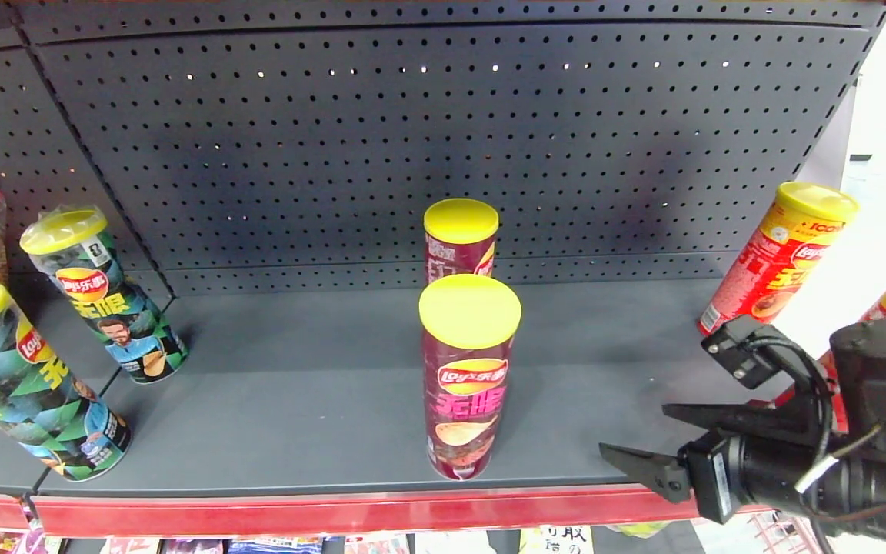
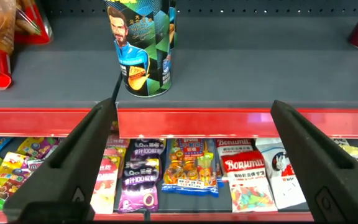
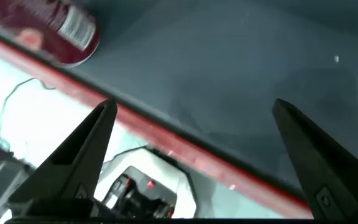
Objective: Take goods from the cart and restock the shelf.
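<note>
- The front purple can [image 1: 467,377] stands straight up on the shelf [image 1: 320,385], near the front edge, with its long side going up and down.
- It has a yellow lid on top and a picture of chips low on its side.
- A back purple can [image 1: 460,242] stands right behind it, close to the wall with holes.
- The right pincer [image 1: 635,432] is the nearer one. The front purple can is off to its left, apart from it, not touching.
- This pincer is wide open and holds nothing. It hangs by the red strip [image 1: 335,512] at the shelf's front.
- Its job with this can looks done, so it likely needs to go back for more goods.
- The left pincer [image 2: 191,104] is wide open and holds nothing too. It faces a green can [image 2: 143,43] standing near the shelf's front.
- A red and yellow can [image 1: 777,258] stands far right.
</note>
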`<state>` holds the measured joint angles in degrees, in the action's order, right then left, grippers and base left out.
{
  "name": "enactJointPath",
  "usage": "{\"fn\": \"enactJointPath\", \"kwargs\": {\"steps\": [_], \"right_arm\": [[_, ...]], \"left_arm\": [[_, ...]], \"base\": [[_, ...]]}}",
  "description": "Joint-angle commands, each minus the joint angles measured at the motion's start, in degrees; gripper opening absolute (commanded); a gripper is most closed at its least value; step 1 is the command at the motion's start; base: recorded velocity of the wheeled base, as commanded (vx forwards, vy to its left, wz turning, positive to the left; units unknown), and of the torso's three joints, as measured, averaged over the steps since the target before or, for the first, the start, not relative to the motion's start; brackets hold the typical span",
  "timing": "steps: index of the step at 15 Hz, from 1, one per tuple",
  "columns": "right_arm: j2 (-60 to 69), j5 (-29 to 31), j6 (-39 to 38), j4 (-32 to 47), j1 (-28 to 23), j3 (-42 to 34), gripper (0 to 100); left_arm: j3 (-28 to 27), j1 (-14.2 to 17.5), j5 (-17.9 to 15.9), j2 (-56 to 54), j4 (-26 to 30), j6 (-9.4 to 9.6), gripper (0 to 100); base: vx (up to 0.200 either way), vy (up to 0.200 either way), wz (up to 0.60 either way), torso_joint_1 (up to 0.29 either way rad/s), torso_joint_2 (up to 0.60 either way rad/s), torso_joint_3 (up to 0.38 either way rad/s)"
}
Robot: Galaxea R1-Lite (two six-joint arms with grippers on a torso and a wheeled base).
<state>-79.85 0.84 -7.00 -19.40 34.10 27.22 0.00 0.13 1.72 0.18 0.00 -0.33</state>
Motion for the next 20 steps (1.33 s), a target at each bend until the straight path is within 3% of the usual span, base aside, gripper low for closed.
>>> {"fn": "enactJointPath", "kwargs": {"steps": [1, 9, 20], "right_arm": [[-4.88, 1.53, -0.12, -1.79, 1.32, 0.55, 100], [-13.93, 7.6, -0.21, -8.11, 5.98, 7.67, 100], [-18.94, 9.09, 0.14, -11.01, 8.97, 10.84, 100]], "left_arm": [[0.0, 0.04, 0.04, -0.01, 0.0, -0.02, 100], [0.0, -0.05, 0.04, -0.01, 0.0, -0.02, 100], [0.0, -0.05, 0.04, -0.01, 0.0, -0.02, 100]], "base": [[0.0, 0.0, 0.0, 0.0, 0.0, 0.0], [0.0, 0.0, 0.0, 0.0, 0.0, 0.0], [0.0, 0.0, 0.0, 0.0, 0.0, 0.0]]}}
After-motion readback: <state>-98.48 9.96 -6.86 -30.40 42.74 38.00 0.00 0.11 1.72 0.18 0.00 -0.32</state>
